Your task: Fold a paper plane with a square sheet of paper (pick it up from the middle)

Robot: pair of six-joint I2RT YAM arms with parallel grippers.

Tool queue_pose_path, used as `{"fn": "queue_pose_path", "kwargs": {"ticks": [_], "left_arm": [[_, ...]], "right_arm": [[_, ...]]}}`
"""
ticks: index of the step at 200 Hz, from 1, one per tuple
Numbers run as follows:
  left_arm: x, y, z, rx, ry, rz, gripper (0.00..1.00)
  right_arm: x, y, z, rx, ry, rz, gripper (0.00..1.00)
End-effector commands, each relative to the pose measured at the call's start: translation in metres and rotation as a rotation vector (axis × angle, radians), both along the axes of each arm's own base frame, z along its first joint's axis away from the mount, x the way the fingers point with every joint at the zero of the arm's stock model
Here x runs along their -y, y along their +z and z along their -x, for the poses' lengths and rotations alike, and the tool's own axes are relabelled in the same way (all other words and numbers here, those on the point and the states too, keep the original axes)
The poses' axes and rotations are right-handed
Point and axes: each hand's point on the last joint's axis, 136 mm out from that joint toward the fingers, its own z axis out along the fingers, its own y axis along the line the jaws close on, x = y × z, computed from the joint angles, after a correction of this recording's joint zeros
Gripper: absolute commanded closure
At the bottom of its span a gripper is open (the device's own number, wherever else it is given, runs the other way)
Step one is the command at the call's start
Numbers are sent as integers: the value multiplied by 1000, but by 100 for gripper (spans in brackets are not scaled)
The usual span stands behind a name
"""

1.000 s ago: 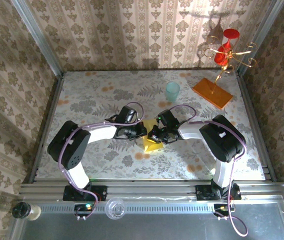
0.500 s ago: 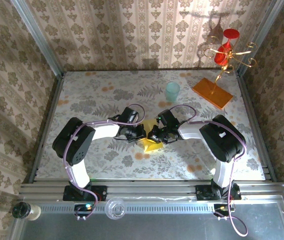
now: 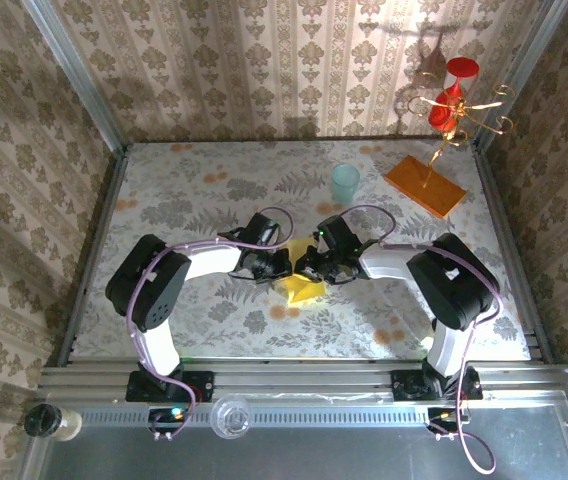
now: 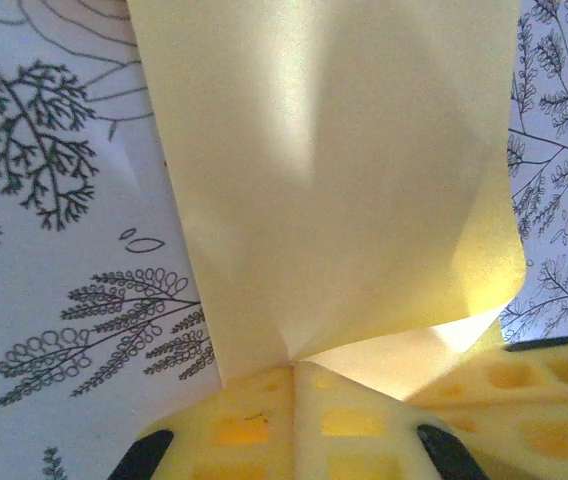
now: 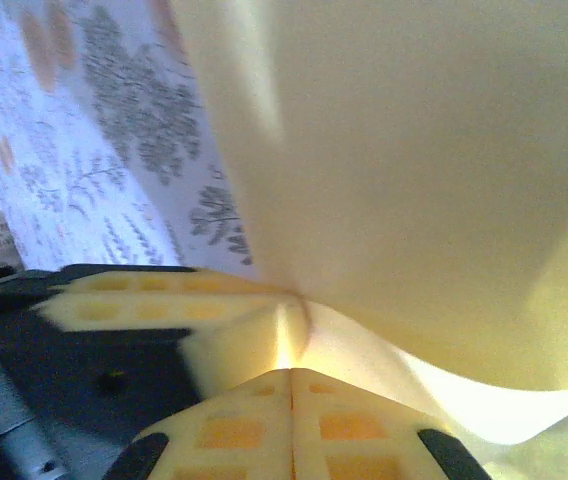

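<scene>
Floral-patterned cloth covers the table point(image 3: 194, 190), which is walled on three sides by damask wallpaper. A little nearer than the table's middle, and midway between its left and right edges, is the yellow sheet of paper point(image 3: 304, 289). It is partly folded, and its lower, pointed part rests on the cloth toward the near edge.

The left gripper point(image 3: 282, 265) and the right gripper point(image 3: 302, 268) meet over the far part of the sheet, almost touching each other. In the left wrist view, the left gripper point(image 4: 295, 366) has its yellow pads pressed together on the paper's edge. The sheet point(image 4: 334, 170) rises away from them with a soft crease up its centre and one corner curling over at the right. In the right wrist view, the right gripper point(image 5: 290, 362) is likewise closed, pinching the paper point(image 5: 424, 170), which bows upward and sags in a loose curve to the right. Another yellow ribbed finger point(image 5: 134, 295) lies just beside this pinch on the left.

Farther out, a pale teal cup point(image 3: 345, 183) stands upright toward the far edge, well apart from the paper. An orange rectangular slab point(image 3: 424, 186) lies near the far right corner, carrying a gold wire stand point(image 3: 451, 105) with red pieces on it. An aluminium rail point(image 3: 304, 380) runs along the near edge, where both arm bases are bolted.
</scene>
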Motion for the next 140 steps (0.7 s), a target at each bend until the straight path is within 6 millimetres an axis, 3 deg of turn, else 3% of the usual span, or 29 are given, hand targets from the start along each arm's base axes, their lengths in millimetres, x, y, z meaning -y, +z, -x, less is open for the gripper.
{"fn": "queue_pose_path", "kwargs": {"ticks": [1, 88, 140], "left_arm": [[-23, -30, 18, -77, -12, -134, 100], [-26, -38, 23, -95, -31, -164, 100], [-56, -67, 44, -159, -47, -286, 100]], "right_arm": [[12, -4, 2, 17, -11, 59, 92], [24, -37, -1, -39, -70, 120, 95], [47, -54, 1, -57, -164, 133, 95]]}}
